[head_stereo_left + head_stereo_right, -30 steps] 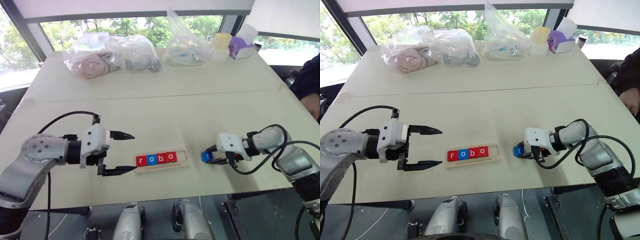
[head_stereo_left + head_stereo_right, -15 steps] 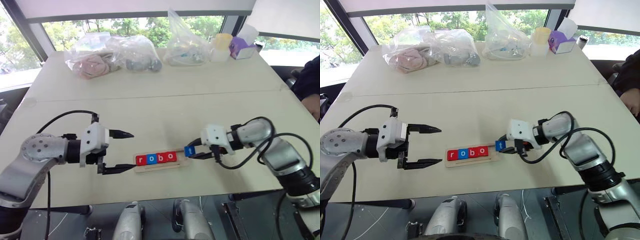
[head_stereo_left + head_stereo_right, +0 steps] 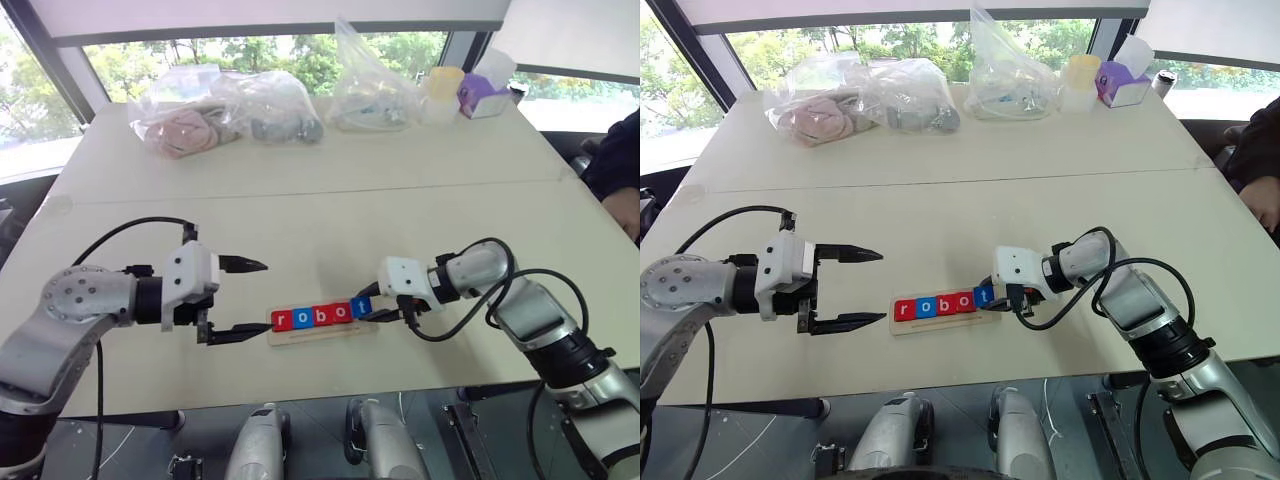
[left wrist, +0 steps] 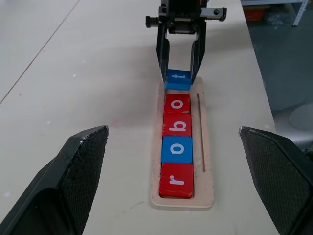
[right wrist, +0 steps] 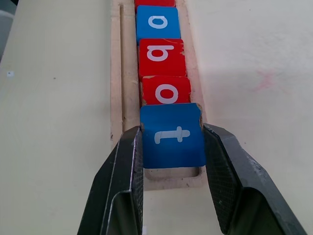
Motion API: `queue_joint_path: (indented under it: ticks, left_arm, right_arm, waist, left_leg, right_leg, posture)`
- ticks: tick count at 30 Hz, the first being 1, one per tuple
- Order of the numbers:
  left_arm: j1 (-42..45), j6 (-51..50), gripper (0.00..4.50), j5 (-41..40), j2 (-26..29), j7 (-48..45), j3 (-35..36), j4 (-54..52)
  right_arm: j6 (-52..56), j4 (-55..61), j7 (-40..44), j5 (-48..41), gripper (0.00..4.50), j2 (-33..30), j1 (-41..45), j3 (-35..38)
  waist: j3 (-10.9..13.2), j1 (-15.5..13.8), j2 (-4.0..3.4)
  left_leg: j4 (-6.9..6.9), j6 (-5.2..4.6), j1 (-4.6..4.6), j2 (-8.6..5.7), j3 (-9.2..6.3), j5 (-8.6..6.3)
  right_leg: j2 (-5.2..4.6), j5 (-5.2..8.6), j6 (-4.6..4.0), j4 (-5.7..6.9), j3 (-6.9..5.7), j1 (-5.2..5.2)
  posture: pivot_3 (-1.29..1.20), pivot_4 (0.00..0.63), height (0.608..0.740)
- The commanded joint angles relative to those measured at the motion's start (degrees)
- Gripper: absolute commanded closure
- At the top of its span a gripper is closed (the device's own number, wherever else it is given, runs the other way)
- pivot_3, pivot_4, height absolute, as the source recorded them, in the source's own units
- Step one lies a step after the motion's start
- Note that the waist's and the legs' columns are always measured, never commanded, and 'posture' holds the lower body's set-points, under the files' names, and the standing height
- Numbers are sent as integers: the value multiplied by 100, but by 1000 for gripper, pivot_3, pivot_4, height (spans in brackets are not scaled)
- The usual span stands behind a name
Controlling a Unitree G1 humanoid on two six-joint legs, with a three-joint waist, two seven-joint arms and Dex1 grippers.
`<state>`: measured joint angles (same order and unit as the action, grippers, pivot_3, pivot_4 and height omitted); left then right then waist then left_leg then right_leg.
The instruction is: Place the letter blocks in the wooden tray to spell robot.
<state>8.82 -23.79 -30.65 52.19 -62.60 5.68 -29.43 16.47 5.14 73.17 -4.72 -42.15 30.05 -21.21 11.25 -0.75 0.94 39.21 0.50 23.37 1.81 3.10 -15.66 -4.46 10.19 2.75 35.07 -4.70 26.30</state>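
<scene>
The wooden tray lies near the table's front edge. In it stand a red r, a blue o, a red b and a red o. My right gripper is shut on the blue t block, one finger on each side. The t is over the tray's right end, touching the second o. I cannot tell whether it lies flat in the recess. My left gripper is open and empty, just left of the tray and clear of it.
Clear plastic bags, a pale cup and a purple tissue box line the table's far edge. A person's dark sleeve shows at the right edge. The table's front edge runs close below the tray.
My right gripper has carried the t block leftward from the table to the tray's right end, up against the second o. The left arm has stayed still.
</scene>
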Motion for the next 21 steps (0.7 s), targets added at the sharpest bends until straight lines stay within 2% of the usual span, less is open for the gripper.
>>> queue_joint_path:
  ticks: [1,19,21]
  left_arm:
    - [88,-38,0,-80,-13,60,29,-161]
    - [352,-181,0,-66,-106,203,-102,-199]
    - [354,-190,0,-66,-111,210,-105,-210]
  right_arm:
    - [-95,46,22,7,3346,-14,69,72]
    - [-182,-110,47,138,3346,-7,67,59]
    - [-162,-106,51,127,2317,-2,84,69]
  waist:
    - [0,3,0]
    - [0,3,0]
    - [0,3,0]
  left_leg:
    - [0,0,0,0,0,0]
    - [1,2,-1,0,-1,2]
    - [1,2,-1,0,-1,2]
  right_leg:
    - [0,0,0,0,0,0]
    - [1,-1,1,3,0,0]
    - [1,-1,1,3,0,0]
  posture:
    - [0,150,740]
    - [0,150,740]
    - [0,150,740]
